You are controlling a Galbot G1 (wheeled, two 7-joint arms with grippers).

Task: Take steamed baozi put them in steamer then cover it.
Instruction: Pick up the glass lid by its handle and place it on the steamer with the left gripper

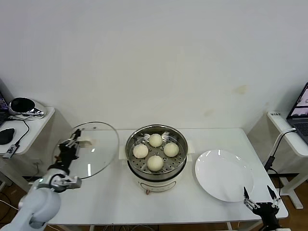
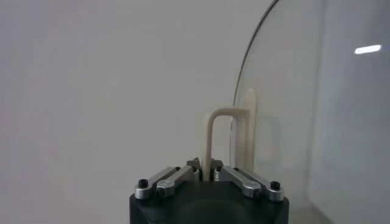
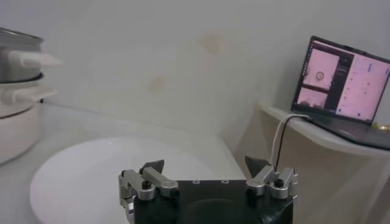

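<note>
Since all four cream-white round baozi [image 1: 155, 151] already sit in the shiny steel steamer [image 1: 156, 169] mid-desk, only covering remains: the left pincer [image 1: 72, 141] pinches the clear glass cover's [image 1: 98, 149] cream handle [image 2: 214, 139], holding it tilted near the desk's left edge, while the right pincer [image 1: 260, 198] waits spread at the front right corner.

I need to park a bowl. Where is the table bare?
Bare: the front strip of the table before the steamer, and the gap between steamer and plate. Crowded: left side, where the left gripper holds the cover raised.
</note>
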